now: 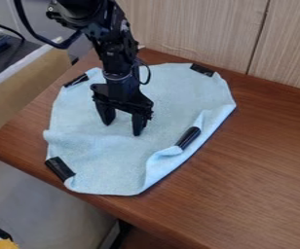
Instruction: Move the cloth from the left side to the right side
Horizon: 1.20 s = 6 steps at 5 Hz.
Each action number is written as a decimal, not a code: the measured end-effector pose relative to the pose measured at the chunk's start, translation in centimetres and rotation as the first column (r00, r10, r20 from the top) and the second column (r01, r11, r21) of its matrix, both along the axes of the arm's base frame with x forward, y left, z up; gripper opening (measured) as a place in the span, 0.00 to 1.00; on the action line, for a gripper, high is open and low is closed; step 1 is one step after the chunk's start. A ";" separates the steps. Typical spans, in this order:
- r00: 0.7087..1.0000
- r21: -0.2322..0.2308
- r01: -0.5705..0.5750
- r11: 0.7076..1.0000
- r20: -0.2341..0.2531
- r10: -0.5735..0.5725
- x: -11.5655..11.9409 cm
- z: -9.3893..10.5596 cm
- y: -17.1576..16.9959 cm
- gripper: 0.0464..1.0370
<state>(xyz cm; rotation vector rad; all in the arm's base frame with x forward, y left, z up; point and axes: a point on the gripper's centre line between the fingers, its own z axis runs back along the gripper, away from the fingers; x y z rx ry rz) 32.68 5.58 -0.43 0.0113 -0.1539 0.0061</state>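
Observation:
My gripper (122,127) hangs over the left-middle part of the light blue cloth (169,97), fingers apart and pointing down, with no fabric visibly pinched between them. Whether the tips touch the cloth I cannot tell. The cloth lies spread on the left part of the brown table, with black patches near its edges. Its right edge is folded inward around one black patch (188,138), and a low crease crosses its lower right part. Another patch (60,168) sits at the lower left edge.
The wooden table (263,165) extends to the right of the cloth. A light wood-panelled wall (198,29) stands along its back edge. The table's rounded left corner and front edge are close to the cloth. A black cable loops beside the arm.

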 end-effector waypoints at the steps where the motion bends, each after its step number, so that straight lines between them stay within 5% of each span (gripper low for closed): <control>1: 1.000 -0.017 -0.002 1.000 0.001 0.002 0.3 0.0 -0.6 0.96; 4: 0.976 -0.046 0.218 0.975 0.006 -0.218 0.9 0.0 -7.8 0.96; 6: 0.906 -0.059 0.423 0.904 -0.004 -0.424 -1.3 0.1 -14.6 0.96</control>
